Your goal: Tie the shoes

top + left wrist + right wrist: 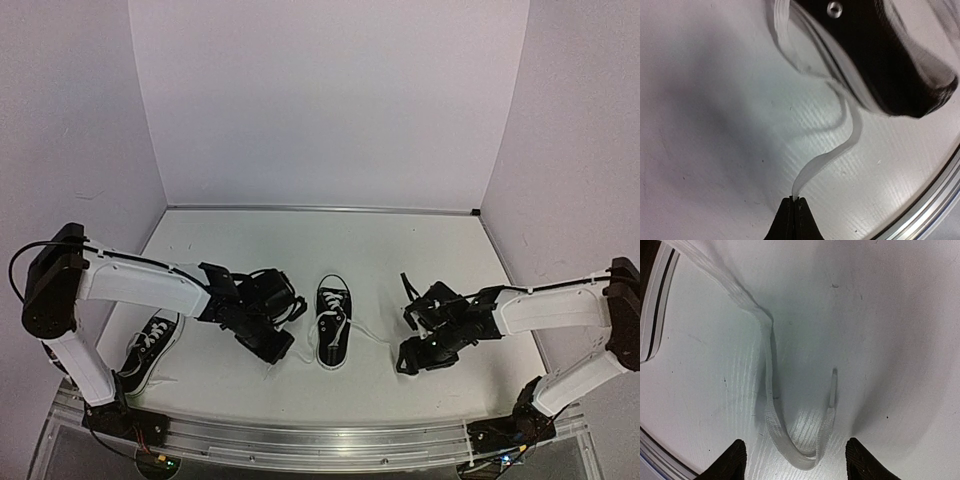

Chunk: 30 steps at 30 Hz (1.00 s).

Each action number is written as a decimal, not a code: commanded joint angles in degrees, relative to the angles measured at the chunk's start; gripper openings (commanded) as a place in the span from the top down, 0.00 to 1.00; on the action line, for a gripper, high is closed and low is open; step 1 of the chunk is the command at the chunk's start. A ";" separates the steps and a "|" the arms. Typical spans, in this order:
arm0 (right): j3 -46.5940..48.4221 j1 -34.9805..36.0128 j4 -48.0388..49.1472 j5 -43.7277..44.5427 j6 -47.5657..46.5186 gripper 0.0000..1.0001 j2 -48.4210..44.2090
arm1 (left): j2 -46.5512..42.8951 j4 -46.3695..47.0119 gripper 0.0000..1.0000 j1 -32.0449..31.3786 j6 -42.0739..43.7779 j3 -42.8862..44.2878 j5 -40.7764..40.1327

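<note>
At the near edge a metal rail (300, 440) ran under the two arm bases. Just beyond it, the left gripper (794, 200) was pressed together, pinching the end of the left lace (832, 150). That flat white woven strip curved away from the tips across the table (300, 250) toward the middle shoe (333, 322).

The right gripper (796, 462) was spread, one dark finger (735, 460) on each side and nothing between them touched. The right lace (771, 405) lay flat on the table straight ahead of it, folded into a narrow U. The bottom of the U sat between the fingertips. Its short arm ended in a stiff tip (832, 385) pointing away. Its long arm ran away and to the left toward the shoe's white sole edge (655, 305). The right arm was plainly the nearer one to this lace, and I judge a grip would mean coming down over the bend and closing across the strip's width.

The middle shoe, black canvas with white laces and rubber trim, lay between the two grippers with its length running near to far. The other shoe (148, 350) lay well to the left, beside the left arm's upright white link. Beyond them the pale, faintly ribbed tabletop ran to plain walls (330, 100).
</note>
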 commanded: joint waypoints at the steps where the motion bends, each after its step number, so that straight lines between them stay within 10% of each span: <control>1: 0.02 1.21 0.75 1.43 -0.08 0.37 -0.19 | -2.07 4.16 1.00 1.68 2.59 6.94 0.64; 9: 0.13 2.73 4.98 1.39 -1.44 0.53 7.16 | -3.53 9.00 1.00 2.22 3.78 12.34 3.35; 15: 1.94 2.84 4.30 4.17 -0.76 0.99 6.11 | -6.01 11.19 1.00 2.47 5.23 11.63 4.19; 30: 34.87 -0.66 0.14 6.83 -10.23 1.00 7.42 | -10.19 11.55 1.00 2.64 8.90 12.31 2.33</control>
